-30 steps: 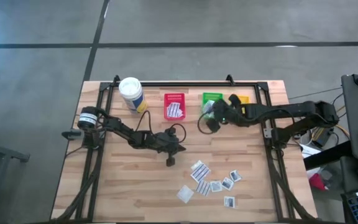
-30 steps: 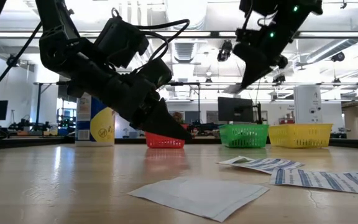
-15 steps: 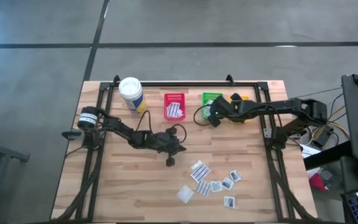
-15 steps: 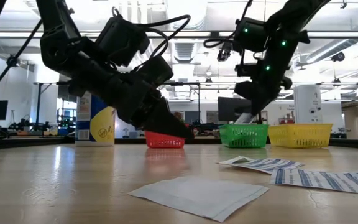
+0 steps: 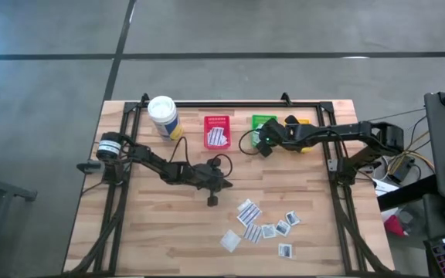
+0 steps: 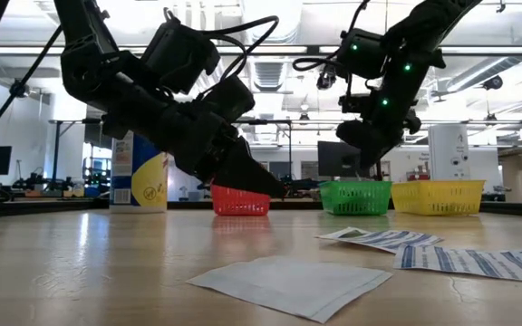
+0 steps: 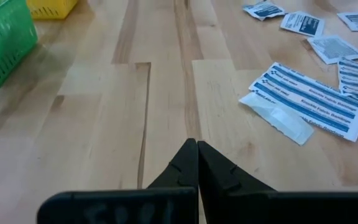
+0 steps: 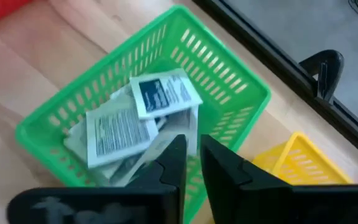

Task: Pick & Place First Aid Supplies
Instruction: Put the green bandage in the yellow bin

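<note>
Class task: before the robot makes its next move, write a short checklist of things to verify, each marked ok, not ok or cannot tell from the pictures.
1. Right tool is over the green bin: ok.
2. Right tool has let go; a narrow gap shows between its fingers, nothing in it: ok.
3. Packets lie inside the green bin: ok.
4. Loose packets remain on the table to pick: ok.
5. Left tool is shut, empty, above bare wood: ok.
6. Yellow bin contents: cannot tell.

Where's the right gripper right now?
In the high view the right gripper is at the table's far side, over the green bin, between the red bin and yellow bin.
</note>
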### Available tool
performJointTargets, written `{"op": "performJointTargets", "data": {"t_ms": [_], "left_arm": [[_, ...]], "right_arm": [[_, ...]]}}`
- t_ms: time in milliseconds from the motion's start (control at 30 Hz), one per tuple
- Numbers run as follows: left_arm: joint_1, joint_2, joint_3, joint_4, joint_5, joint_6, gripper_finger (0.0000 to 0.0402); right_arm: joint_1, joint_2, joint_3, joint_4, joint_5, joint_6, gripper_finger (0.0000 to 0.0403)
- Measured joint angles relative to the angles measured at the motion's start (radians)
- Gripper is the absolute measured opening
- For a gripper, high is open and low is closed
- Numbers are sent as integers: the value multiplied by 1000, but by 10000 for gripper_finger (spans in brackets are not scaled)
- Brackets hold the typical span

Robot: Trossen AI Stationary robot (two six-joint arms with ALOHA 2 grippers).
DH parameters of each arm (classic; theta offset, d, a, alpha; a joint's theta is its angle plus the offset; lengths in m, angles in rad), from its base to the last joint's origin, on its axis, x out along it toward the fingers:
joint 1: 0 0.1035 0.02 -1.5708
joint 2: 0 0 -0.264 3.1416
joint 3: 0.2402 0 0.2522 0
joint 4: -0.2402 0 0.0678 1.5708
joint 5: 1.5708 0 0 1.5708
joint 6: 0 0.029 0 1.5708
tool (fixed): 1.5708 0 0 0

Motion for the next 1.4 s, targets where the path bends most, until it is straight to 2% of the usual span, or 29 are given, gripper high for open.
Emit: {"op": "performJointTargets", "data": {"t_ms": [200, 433, 533, 733, 800, 1033, 1200, 1400], "left_arm": [[0, 0, 5, 7, 24, 21, 0], [6, 0, 17, 8, 51, 32, 0], [6, 0, 21, 8, 77, 32, 0], [6, 0, 29, 8, 172, 0, 0], [5, 0, 31, 8, 214, -5, 0], [-4, 0, 50, 8, 342, -37, 0], [-39, 4, 76, 8, 359, -37, 0], [-82, 33, 114, 7, 348, -37, 0]], "right_arm": [[-35, -2, 0, 52, 1, -53, 82], [-46, -17, 0, 56, -19, -53, 101], [-46, -43, 0, 56, -107, -51, 102], [-25, -133, 0, 53, -419, -4, 84], [8, -165, 0, 50, -452, 18, 75], [175, -213, -2, 55, -444, 80, 43], [276, -174, -3, 65, -435, 85, 30], [345, -139, -3, 64, -328, 142, 27]]}}
